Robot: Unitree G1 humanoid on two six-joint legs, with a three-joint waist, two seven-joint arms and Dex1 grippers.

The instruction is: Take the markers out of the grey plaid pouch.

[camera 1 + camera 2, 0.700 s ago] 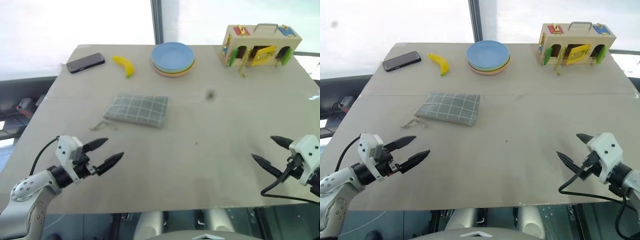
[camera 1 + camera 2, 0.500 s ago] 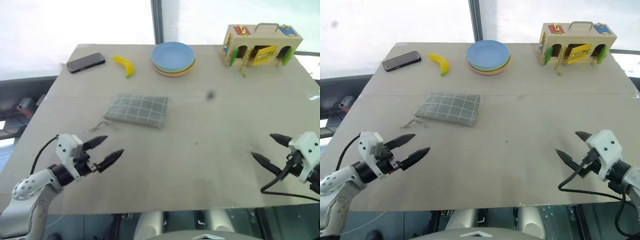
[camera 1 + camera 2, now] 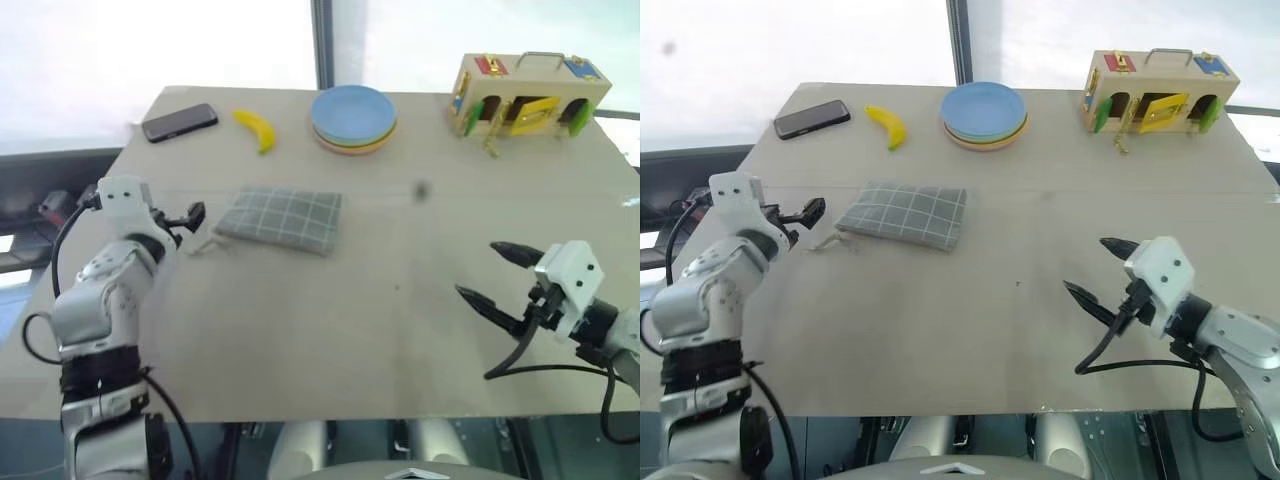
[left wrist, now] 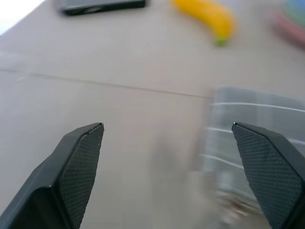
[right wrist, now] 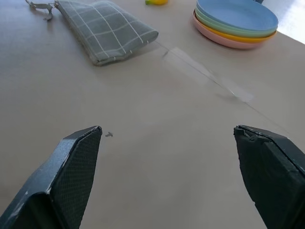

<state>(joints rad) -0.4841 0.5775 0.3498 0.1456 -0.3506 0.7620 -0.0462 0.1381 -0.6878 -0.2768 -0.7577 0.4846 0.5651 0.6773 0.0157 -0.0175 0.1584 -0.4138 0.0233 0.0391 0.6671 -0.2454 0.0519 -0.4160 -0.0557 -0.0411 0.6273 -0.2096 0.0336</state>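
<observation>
Pouch [image 3: 902,214] lay flat on my table [image 3: 1040,330], untouched; left gripper [image 4: 174,157] hung near its end, right gripper [image 3: 1102,268] well apart, both spread wide.

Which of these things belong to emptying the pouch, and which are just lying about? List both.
Belong to the job:
- grey plaid pouch, closed, no markers visible
- left gripper, open, near the pouch's end
- right gripper, open, over bare table

Just lying about:
- black phone
- banana
- stacked plates
- wooden latch box
</observation>
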